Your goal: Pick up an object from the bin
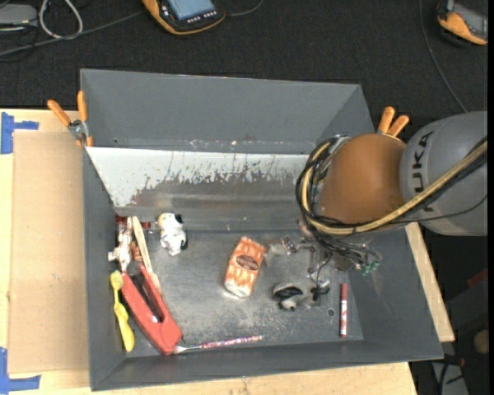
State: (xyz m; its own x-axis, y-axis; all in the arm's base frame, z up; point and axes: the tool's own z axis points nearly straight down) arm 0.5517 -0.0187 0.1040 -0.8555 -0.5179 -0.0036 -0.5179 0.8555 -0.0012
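A grey metal bin (230, 113) seen from above, with a robot arm reaching in from the right. The arm's rounded orange cover (358, 179), wrapped in black and yellow cables, hangs over the bin's right half. Below it the tool (319, 280) sits low, near the floor. Its tip is dark and tangled against the metal, so I cannot tell whether it is released or clenched, and nothing can be seen in its grasp.

The step in hand looks like the approach: nothing is lifted yet. Nearest the tool is a small black-and-white object (287, 294), just to its left on the floor. A thin red pen (342, 308) lies just to its right, and an orange toy (244, 267) lies a little further left. The next move likely calls for settling squarely over one of these – the black-and-white object seems closest – without nudging the pen.

Well apart, by the left wall, lie a small white-and-black animal figure (173, 232), a red tool (152, 307) and a yellow strip (122, 315).

The bin floor is bare, scuffed metal, and its back wall is streaked with scratches. Beyond the bin is a black surface with loose cables (58, 11) and an orange-edged handheld device (181, 5).
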